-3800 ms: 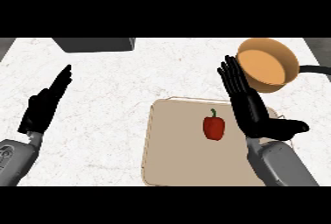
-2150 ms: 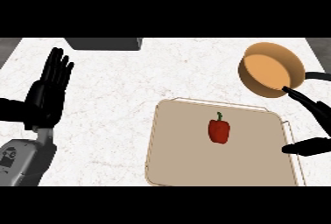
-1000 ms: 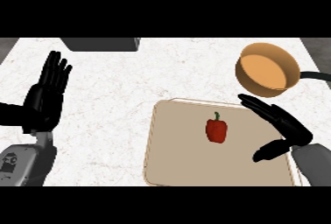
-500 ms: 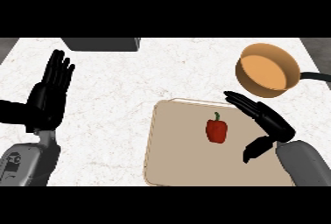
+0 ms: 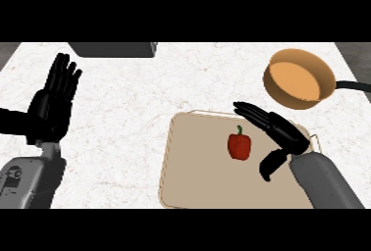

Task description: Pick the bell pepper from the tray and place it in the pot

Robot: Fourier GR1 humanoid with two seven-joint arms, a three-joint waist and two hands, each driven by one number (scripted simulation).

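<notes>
A red bell pepper with a green stem lies on the beige tray, just beyond its middle. My right hand hovers open over the tray just right of the pepper, fingers stretched toward the far left and thumb hanging down near the pepper's lower right; it holds nothing. The orange pot with a black handle sits beyond the tray at the far right. At the left edge, well away from the tray, my left hand rests open with fingers up.
A dark grey box stands at the counter's far edge, left of centre. White speckled counter stretches between my left hand and the tray.
My right hand has swung in from the tray's right side toward the pepper and now sits close beside it, still open. The pepper, tray, pot and left hand have stayed put.
</notes>
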